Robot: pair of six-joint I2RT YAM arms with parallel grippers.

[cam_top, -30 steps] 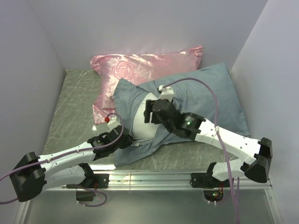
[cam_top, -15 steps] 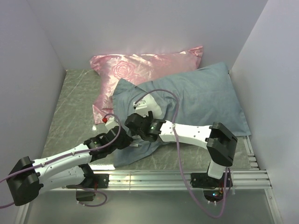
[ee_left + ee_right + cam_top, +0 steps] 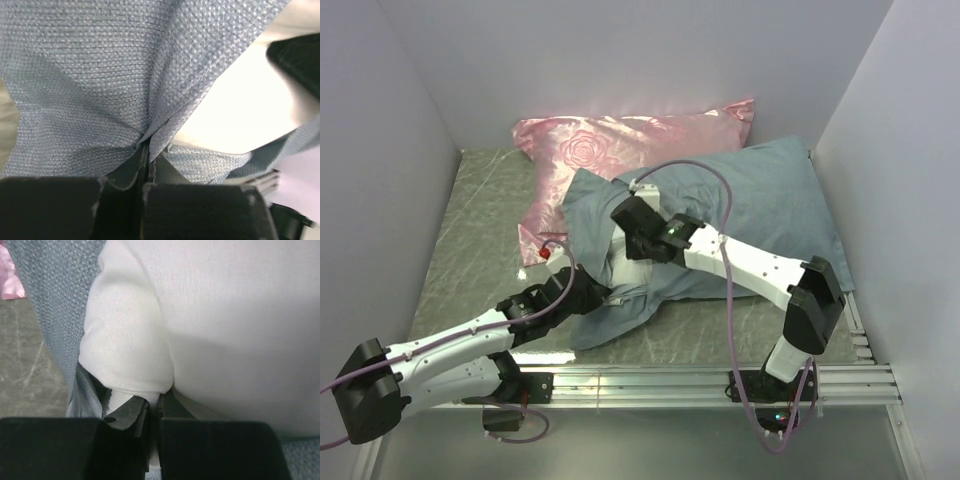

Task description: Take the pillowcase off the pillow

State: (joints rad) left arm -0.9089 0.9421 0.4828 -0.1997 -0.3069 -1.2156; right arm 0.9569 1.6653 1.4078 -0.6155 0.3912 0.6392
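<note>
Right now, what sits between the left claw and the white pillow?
Bunched pillowcase fabric, pinched by the left gripper, before the pillow; left wrist view shows it.

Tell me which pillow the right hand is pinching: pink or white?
The plain white pillow, poking out of the blue-grey pillowcase; the right hand is shut on a fold of it. The pink rose-patterned pillow lies behind, ungripped.

Grey marbled table (image 3: 480,235) bearing pink satin pillow (image 3: 588,150) and slate-blue pillowcase (image 3: 770,205)
</note>
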